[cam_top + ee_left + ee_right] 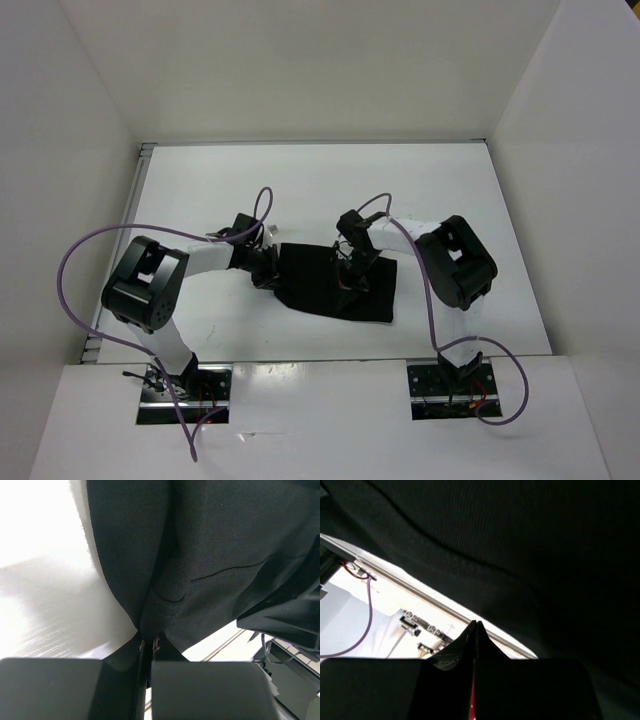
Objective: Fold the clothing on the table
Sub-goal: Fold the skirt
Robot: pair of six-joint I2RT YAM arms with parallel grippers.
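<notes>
Black fabric of clothing [215, 550] pinched in left pincer [149, 646], fingers pressed tight on bunched fold; we see stitched seam [230, 570] just beyond its tips. Right pincer [475, 626] clamped too, tips meeting on cloth's lower edge, fabric draped above and ahead of it. Between both pincers, rest of clothing lies rumpled on white tabletop [300, 185]; beyond them, white walls [320, 60].

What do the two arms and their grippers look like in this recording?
The left arm and right arm match: white tubular links and bulky black joint housings. The left gripper and right gripper are black and two-fingered. A purple cable loops along each arm. No markings are readable.
</notes>
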